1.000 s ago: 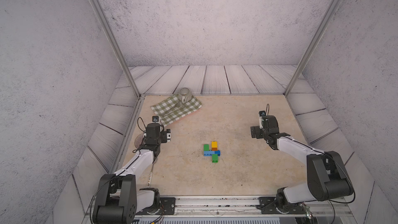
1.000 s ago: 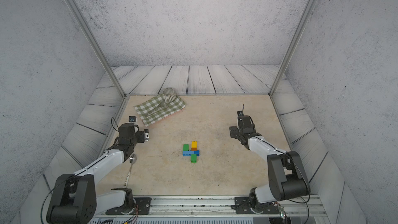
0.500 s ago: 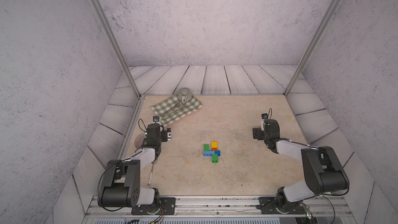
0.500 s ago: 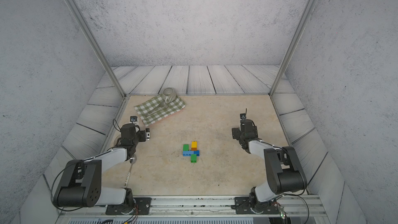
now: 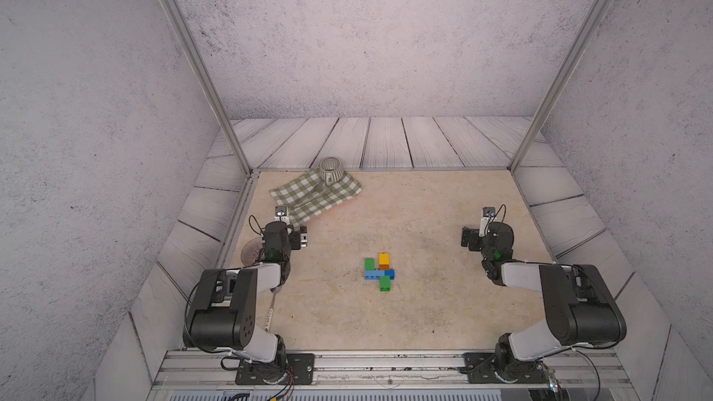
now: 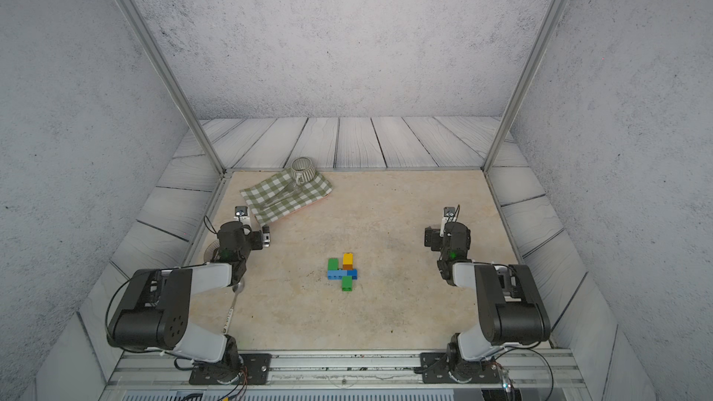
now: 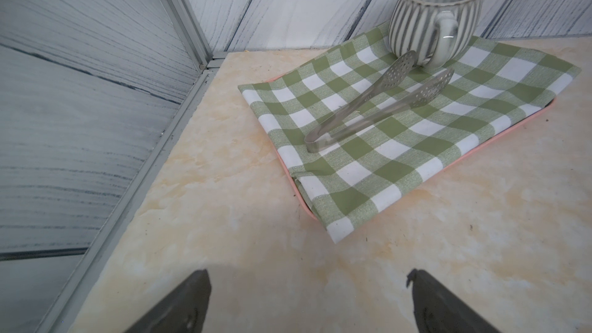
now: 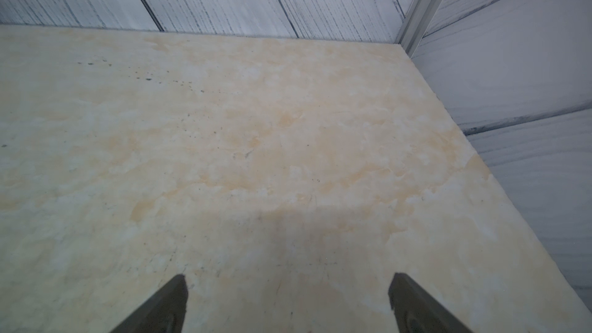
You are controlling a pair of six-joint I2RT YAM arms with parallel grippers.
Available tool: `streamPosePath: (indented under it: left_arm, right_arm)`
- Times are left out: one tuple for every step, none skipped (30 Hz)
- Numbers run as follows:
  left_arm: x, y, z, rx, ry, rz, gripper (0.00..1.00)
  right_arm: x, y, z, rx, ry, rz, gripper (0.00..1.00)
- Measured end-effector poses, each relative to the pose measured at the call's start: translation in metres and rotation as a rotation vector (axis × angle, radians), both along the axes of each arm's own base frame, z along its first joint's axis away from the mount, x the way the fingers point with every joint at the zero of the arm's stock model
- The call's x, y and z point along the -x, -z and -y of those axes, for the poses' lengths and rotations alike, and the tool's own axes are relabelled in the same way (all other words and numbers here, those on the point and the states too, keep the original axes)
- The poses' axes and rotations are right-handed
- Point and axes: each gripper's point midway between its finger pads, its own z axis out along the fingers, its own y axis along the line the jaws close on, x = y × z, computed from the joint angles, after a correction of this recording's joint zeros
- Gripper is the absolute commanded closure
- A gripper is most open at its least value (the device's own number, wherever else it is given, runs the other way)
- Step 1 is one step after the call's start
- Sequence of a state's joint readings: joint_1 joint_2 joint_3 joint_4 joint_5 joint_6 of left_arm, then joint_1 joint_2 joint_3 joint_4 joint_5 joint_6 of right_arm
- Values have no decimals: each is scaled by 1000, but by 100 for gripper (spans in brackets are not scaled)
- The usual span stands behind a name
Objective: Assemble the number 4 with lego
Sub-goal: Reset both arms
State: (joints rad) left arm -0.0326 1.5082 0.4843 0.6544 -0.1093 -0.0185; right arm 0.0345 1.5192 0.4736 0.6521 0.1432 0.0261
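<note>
Number 4 (image 5: 380,268) — brick figure, blue crossbar, green and yellow-over-orange uprights, green stem; lies flat at the middle of the bench (image 5: 424,302), well apart from both arms; left fingers (image 7: 179,309) spread wide, empty, near the checked cloth (image 7: 400,142); right fingers (image 8: 163,309) spread wide, empty, over bare bench; cloth carries tongs (image 7: 368,110) and ribbed mug (image 7: 432,17) — far left corner.

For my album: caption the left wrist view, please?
Perforated metal tongs and a ribbed grey mug on a green-checked cloth; left tool open.
</note>
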Motion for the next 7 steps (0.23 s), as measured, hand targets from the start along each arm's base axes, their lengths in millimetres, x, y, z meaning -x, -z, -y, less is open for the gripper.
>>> streamPosePath:
  left_arm:
    - [-1,-1,0,1,0,6,0]
    - [-1,-2,0,0,0,11,0]
    - [-2,-3,0,0,0,15,0]
    - [-2,-4,0,0,0,19,0]
    - [-2,-5,0,1,0,23,0]
    - [-2,-5,0,1,-1,24,1]
    - [-3,-6,0,1,0,26,1]
  right_arm:
    - [-1,-1,-1,-2,-3,6,1]
    - [-1,-2,-1,-2,-4,11,1]
    - [-2,-3,-1,-3,-5,14,1]
    - [-2,-4,-1,-4,-6,16,1]
    - [-2,-4,-1,-4,-6,18,1]
    - [-2,-4,-1,-4,-6,19,1]
    - [-2,-4,-1,-4,-6,19,1]
